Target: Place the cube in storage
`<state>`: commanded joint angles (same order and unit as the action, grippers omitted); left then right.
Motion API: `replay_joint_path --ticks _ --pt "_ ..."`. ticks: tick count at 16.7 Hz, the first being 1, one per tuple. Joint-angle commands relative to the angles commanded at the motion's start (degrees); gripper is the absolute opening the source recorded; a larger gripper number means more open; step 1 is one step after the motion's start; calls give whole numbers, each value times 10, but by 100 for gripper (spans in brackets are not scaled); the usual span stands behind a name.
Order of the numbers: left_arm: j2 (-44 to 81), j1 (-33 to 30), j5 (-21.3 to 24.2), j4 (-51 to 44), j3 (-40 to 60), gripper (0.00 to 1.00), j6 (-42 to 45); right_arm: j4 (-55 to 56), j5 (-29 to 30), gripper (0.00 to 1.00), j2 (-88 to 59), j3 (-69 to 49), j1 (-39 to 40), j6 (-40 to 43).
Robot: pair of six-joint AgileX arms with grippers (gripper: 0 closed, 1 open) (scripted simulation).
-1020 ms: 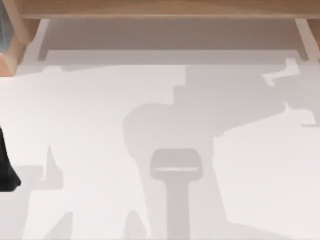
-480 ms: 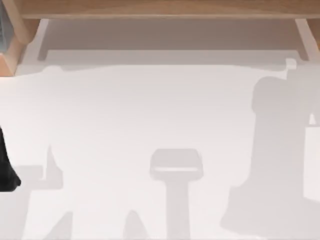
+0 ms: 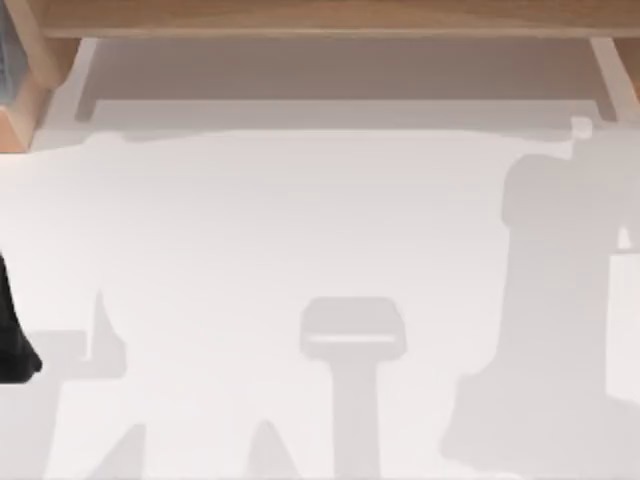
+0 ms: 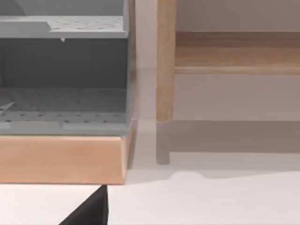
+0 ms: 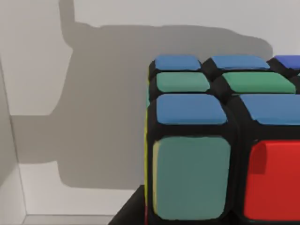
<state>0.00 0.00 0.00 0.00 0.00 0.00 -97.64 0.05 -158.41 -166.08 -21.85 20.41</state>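
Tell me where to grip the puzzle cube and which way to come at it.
Grip the puzzle cube across two opposite flat faces, at mid-height rather than at a corner. Its faces are flat and parallel, and the rounded tiles and black seams make edges a poor hold. It is already held in the right gripper, above the white surface, so there is no need to come at it again.

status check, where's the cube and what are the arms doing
Puzzle cube close under right wrist camera, held in right gripper above white surface. Left arm parked at table's left edge, facing grey shelf unit. Nothing visibly blocking.
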Motion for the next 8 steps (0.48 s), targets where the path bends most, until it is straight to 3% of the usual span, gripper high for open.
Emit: replay_joint_path --ticks 8 --pt "0 0 0 0 0 100 0 0 0 98 0 0 0 0"
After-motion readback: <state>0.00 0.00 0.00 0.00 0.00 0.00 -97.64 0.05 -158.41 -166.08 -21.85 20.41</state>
